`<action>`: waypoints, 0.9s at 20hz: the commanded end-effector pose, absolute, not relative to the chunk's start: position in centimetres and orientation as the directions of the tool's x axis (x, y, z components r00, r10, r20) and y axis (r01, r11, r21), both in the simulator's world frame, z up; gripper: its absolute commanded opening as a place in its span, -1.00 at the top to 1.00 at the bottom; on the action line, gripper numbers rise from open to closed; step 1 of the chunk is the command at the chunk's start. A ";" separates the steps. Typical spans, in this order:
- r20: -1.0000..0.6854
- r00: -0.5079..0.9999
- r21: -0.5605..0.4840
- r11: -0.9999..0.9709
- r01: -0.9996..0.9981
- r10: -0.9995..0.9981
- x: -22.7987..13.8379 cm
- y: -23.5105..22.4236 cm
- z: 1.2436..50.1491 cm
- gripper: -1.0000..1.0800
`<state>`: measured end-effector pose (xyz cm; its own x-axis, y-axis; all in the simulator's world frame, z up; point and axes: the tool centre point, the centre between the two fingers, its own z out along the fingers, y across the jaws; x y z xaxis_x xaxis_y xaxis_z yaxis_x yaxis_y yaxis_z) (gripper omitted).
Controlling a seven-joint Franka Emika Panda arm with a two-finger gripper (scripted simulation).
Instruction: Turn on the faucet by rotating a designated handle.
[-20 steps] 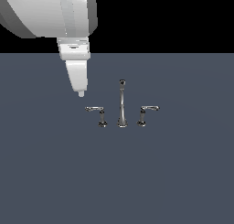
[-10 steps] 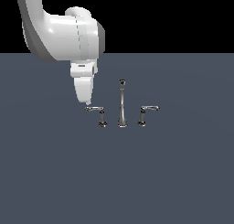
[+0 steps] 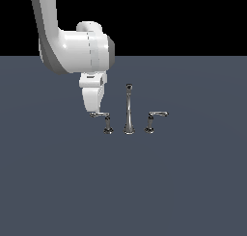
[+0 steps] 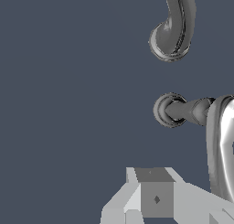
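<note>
Standing on the exterior view's left of the faucet, the handle (a thin chrome lever on a short post) points its arm away from the spout. The gripper hangs tip-down at that arm's outer end, seemingly touching it; whether its jaws are apart or together cannot be told. Dark grey floor lies beneath.

Simulated test scene, not a real room: flat featureless grey-blue tabletop, pure black void behind, tiny chrome faucet standing alone, untextured white robot arm
</note>
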<state>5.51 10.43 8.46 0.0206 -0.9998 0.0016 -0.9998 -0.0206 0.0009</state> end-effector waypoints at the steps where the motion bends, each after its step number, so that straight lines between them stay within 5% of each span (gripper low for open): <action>1: 0.001 0.014 0.000 -0.014 -1.000 -1.000 5.7 10.4 8.3 1.00; 18: 0.000 0.020 0.000 -0.020 -1.000 -1.000 3.0 11.5 8.6 1.00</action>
<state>3.56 11.28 8.56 0.0200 -0.9998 0.0002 -0.9998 -0.0200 -0.0006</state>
